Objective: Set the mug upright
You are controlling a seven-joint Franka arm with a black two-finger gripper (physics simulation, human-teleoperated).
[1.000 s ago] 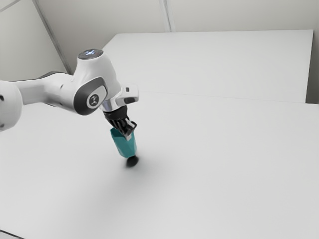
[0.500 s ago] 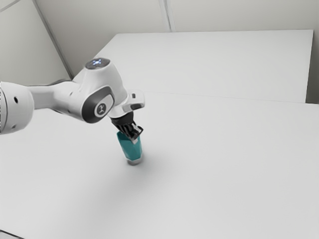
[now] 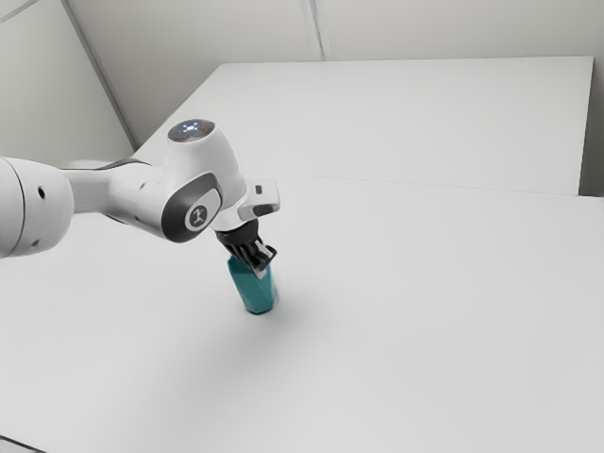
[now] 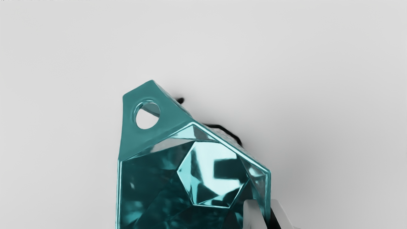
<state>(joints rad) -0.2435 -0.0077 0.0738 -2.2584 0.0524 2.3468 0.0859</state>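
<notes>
Your gripper (image 3: pixel 261 268) pinches mug (image 3: pixel 257 293) by wall, fingers clamped, one inside, one outside! Mug near upright, mouth up, base down at table (image 3: pixel 425 311).

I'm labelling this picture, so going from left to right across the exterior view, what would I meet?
The arm's rounded joint → the round logo on the arm → the teal mug → the right edge of the white surface at the back.
</notes>
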